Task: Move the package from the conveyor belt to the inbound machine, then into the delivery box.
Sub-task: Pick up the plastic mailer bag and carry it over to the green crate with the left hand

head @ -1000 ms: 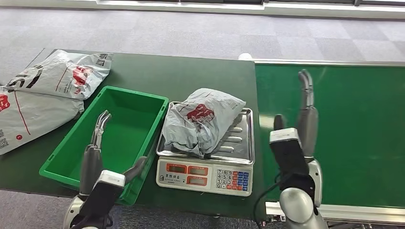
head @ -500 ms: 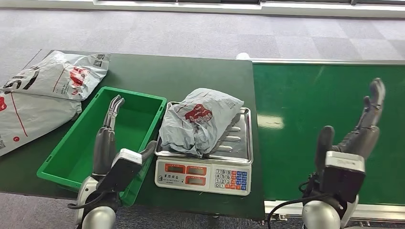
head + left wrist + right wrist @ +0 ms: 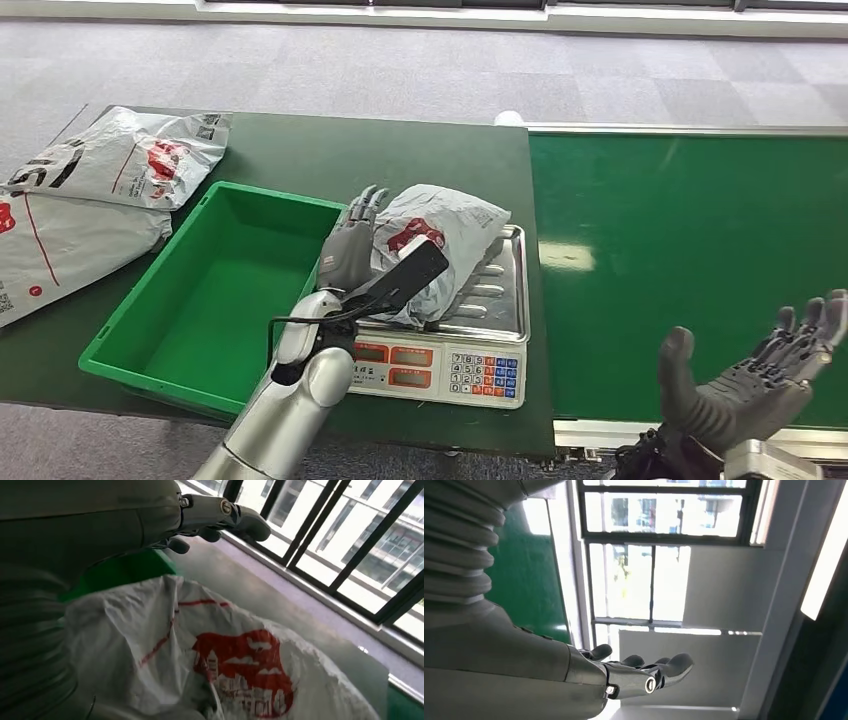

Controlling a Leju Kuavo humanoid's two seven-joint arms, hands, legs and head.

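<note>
On the scale (image 3: pixel 497 300), my left hand (image 3: pixel 352 245) by the pkg (image 3: pixel 440 225), fingers spread, maybe touching; right hand (image 3: pixel 755 375) wide, holding nothing

Crinkled glossy plastic package (image 3: pixel 440 232) on a polished metal scale pan (image 3: pixel 500 300); smooth green plastic bin (image 3: pixel 215 290); glossy green conveyor belt (image 3: pixel 680 250); brushed silver arm (image 3: pixel 285 415).

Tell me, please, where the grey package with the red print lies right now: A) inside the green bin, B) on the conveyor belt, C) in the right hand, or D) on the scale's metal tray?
D: the package lies on the scale tray, with the left hand against it.
</note>
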